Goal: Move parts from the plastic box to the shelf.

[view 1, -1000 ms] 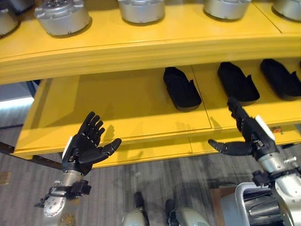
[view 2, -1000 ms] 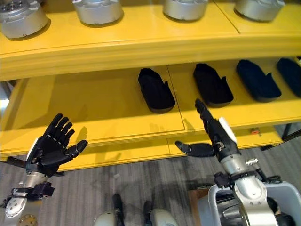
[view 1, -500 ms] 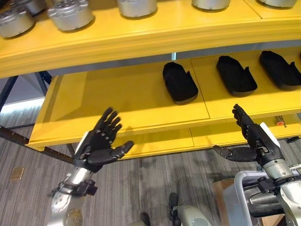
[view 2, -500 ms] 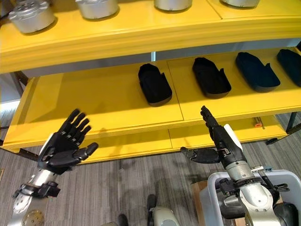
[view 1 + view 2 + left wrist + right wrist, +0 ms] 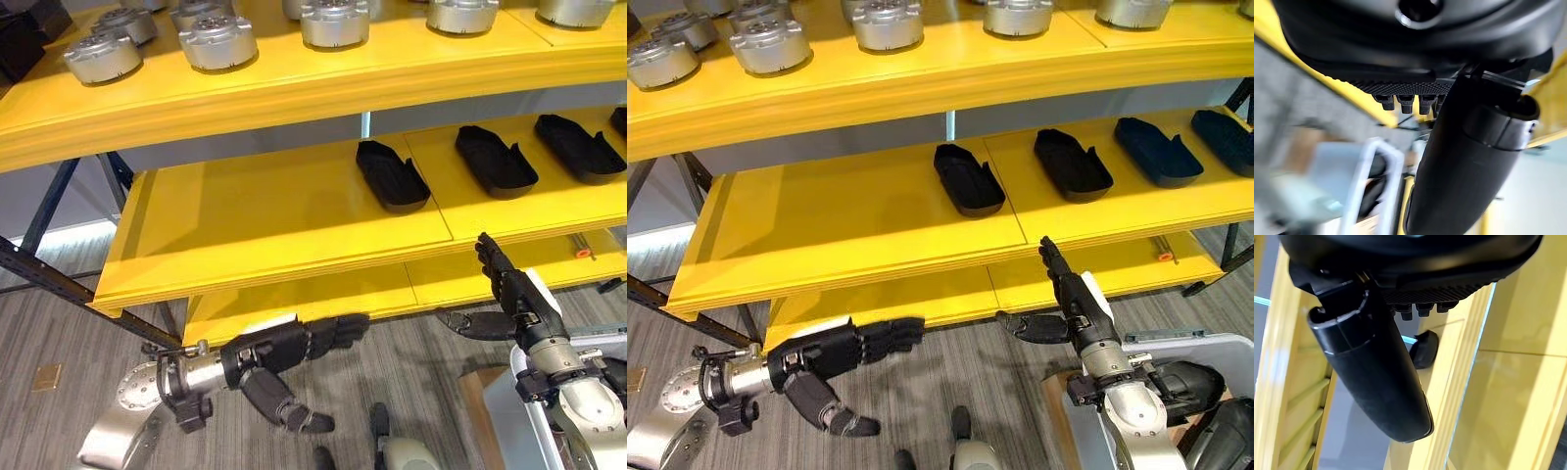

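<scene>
Both hands (image 5: 279, 348) empty, below shelf (image 5: 294, 225).

Left arm: low, reaching across toward the right.
Left hand (image 5: 279, 350): fingers straight and level, thumb hanging down, holding nothing.
Right arm: reaching forward, about level.
Right hand (image 5: 514, 296): fingers straight, pointing forward toward the shelf, thumb spread leftward, holding nothing.

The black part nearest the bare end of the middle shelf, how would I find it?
Find the yellow shelf under the row of silver round parts. Its left half is bare; black scoop-shaped parts lie along the right. Yours is the leftmost black part, alone on its board, just left of the seam.
</scene>
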`<state>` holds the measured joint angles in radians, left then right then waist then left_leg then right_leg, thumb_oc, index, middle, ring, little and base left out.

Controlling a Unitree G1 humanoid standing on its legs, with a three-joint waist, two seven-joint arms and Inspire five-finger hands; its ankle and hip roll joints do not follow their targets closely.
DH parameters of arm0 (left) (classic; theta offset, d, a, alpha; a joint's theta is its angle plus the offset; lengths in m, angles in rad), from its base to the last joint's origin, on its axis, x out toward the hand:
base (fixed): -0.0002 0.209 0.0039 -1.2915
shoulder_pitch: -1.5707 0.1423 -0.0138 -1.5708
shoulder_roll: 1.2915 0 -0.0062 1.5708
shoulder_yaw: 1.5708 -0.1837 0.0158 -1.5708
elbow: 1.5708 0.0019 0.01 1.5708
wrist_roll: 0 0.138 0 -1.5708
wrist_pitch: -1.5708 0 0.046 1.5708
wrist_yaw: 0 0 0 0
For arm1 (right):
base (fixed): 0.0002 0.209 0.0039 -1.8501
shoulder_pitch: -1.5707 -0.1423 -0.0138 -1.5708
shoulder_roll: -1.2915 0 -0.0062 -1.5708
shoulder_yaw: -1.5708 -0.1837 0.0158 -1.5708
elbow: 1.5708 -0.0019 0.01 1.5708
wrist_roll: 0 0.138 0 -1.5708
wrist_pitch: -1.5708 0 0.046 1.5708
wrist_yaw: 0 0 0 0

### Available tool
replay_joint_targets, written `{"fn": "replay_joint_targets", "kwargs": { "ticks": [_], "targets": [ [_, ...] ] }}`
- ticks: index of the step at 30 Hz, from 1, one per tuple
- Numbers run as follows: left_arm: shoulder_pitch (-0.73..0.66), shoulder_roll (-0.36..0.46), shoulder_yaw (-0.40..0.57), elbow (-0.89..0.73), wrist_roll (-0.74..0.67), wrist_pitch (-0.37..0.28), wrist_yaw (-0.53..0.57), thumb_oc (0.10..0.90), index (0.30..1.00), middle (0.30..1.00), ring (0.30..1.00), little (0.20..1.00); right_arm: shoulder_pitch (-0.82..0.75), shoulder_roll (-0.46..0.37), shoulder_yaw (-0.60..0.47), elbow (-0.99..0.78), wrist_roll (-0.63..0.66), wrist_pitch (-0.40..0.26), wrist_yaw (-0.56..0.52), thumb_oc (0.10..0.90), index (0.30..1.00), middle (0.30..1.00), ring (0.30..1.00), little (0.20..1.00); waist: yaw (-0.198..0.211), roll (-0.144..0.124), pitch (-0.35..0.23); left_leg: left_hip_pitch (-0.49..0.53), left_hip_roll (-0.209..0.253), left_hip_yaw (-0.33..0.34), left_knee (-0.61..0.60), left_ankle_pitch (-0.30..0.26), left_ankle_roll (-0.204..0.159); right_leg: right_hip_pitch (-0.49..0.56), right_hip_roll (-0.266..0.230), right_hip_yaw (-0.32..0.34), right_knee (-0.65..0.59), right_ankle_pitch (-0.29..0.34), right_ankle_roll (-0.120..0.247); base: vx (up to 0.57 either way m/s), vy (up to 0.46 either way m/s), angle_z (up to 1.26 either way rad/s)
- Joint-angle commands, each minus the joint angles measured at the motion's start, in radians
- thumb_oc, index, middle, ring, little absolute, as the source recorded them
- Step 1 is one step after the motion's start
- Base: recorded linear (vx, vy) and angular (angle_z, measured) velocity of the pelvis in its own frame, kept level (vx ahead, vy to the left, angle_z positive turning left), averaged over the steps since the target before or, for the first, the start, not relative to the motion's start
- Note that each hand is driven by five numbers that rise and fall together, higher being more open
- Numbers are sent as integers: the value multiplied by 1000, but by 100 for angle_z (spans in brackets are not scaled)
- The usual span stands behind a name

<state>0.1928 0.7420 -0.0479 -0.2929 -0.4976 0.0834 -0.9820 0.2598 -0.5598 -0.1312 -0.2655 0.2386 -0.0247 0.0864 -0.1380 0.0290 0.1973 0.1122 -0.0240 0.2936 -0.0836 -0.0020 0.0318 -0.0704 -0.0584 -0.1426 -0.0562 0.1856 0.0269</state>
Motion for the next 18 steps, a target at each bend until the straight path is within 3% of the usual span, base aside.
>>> {"fn": "replay_joint_targets", "kwargs": {
  "ticks": [1, 4, 13, 15, 16, 17, 18],
  "targets": [
    [-59, 49, -13, -47, 79, -113, -17, 900, 1000, 1000, 1000, 1000, -138, -56, -16, -32, 31, -109, -25, 900, 1000, 1000, 1000, 1000, -10, 12, -40, 39, 41, 4, -4, -69, -21, 95, -30, 11, 89, -174, 117, -23, 37, -1],
    [-103, 97, -57, -49, 149, -98, -8, 900, 1000, 1000, 1000, 1000, -167, -71, 8, -24, 13, -104, -41, 900, 1000, 1000, 1000, 1000, -13, 13, -41, 46, 36, 17, -4, -73, -14, 106, -36, 9, 66, -160, 127, 0, 0, 0],
    [-170, 126, -123, -31, 286, -113, 43, 900, 1000, 1000, 1000, 1000, -185, -87, 29, -11, -7, -92, -45, 900, 1000, 1000, 1000, 1000, -23, 11, -48, 60, 34, 34, -4, -78, -13, 134, -30, 11, 29, -150, 130, 1, -1, -1],
    [-178, 134, -120, -28, 388, -163, 87, 900, 1000, 1000, 1000, 1000, -187, -94, 29, -7, -49, -101, -60, 900, 1000, 1000, 1000, 1000, -22, 11, -49, 62, 35, 36, -4, -78, -13, 142, -28, 8, 26, -152, 130, 12, -15, -4],
    [-183, 155, -111, -29, 518, -236, 136, 900, 1000, 1000, 1000, 1000, -189, -101, 22, -2, -116, -114, -80, 900, 1000, 1000, 1000, 1000, -20, 12, -50, 63, 35, 35, -4, -78, -14, 146, -27, 6, 23, -153, 129, 14, -21, -16],
    [-183, 158, -111, -28, 529, -243, 142, 900, 1000, 1000, 1000, 1000, -189, -102, 22, -1, -123, -115, -82, 900, 1000, 1000, 1000, 1000, -20, 11, -50, 64, 35, 35, -4, -78, -14, 147, -27, 6, 22, -153, 129, 16, -30, -16],
    [-193, 207, -102, -26, 627, -311, 214, 900, 1000, 1000, 1000, 1000, -202, -127, 24, -10, -194, -108, -106, 900, 1000, 1000, 1000, 1000, -16, 12, -50, 65, 34, 33, -4, -78, -15, 153, -27, 1, 19, -154, 130, 12, -22, -10]
  ]
}}
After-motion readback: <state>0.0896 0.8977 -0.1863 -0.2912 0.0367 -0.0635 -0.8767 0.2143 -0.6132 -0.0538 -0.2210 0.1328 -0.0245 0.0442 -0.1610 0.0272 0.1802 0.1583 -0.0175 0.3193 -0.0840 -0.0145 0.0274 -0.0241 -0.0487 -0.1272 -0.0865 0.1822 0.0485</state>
